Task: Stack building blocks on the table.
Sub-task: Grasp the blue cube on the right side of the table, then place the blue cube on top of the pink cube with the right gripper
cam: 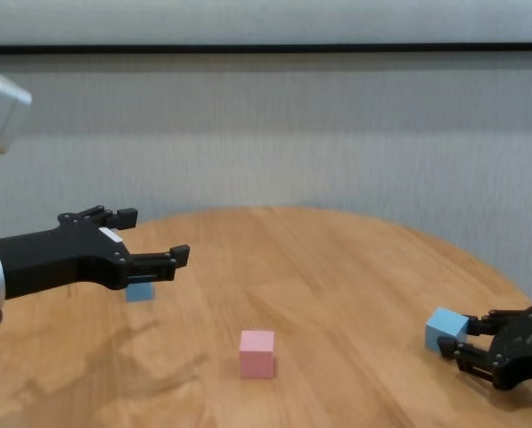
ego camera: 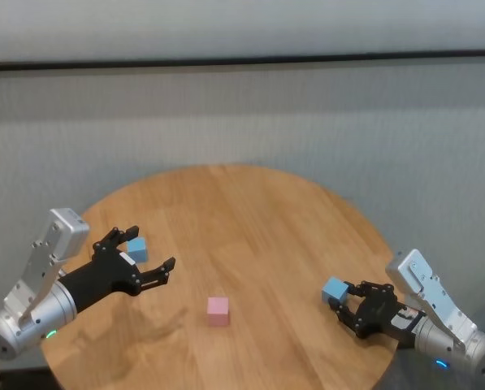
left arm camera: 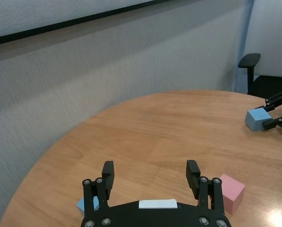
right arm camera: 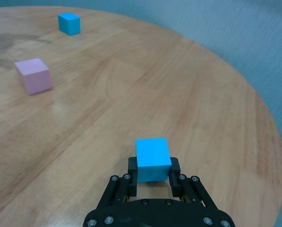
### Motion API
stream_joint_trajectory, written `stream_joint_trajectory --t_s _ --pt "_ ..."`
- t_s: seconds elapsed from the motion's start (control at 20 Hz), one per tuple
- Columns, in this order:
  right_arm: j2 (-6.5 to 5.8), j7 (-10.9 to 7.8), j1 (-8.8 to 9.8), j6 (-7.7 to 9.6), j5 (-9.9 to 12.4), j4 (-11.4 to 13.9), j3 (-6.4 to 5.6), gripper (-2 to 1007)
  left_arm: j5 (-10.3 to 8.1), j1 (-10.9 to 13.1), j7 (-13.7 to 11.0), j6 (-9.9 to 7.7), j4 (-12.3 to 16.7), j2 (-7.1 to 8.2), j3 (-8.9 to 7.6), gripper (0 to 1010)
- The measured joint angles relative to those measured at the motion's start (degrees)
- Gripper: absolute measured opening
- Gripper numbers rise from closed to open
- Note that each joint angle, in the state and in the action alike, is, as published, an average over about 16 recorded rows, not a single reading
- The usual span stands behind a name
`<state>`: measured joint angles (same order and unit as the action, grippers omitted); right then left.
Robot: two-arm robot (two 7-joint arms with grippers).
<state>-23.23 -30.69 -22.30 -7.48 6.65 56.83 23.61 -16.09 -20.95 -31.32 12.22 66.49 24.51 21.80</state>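
While the right hand [ego camera: 345, 306] sits low at the near right of the round wooden bench [ego camera: 250, 219], its fingers are closed narrow around a light blue cube [ego camera: 334, 289], one finger on each opposite side face. In the right wrist view this cube [right arm camera: 152, 158] sits squarely between the two fingers, which is a good way to hold it, because flat faces do not slip easily. I cannot tell if the cube is already raised from the bench or rests on it.

The pink cube [ego camera: 218, 310] stands alone near the middle of the near side, free on all sides. I judge it is the likely base of the stack, since both hands can reach it.

The left hand [ego camera: 141, 258] hovers above the bench at the left with its fingers spread wide and holding nothing. The second light blue cube [ego camera: 136, 249] lies on the bench just under and behind these fingers, so the hand seems placed to come down over it.

No cube is stacked yet. The next move probably asks to carry the held cube over the pink one and set it down squarely.
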Motion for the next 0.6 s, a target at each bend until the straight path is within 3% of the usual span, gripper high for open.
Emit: stream_joint_trajectory --t_s 0.35,0.6 --pt "0.14 0.11 0.20 -0.02 0.34 0.78 -0.39 372 0.00 0.00 0.00 0.00 0.00 0.00 0.00 1000" --pt "0.19 -0.12 0.88 0.55 1.51 3.33 -0.99 372 0.00 0.00 0.00 0.00 0.00 0.00 0.00 1000"
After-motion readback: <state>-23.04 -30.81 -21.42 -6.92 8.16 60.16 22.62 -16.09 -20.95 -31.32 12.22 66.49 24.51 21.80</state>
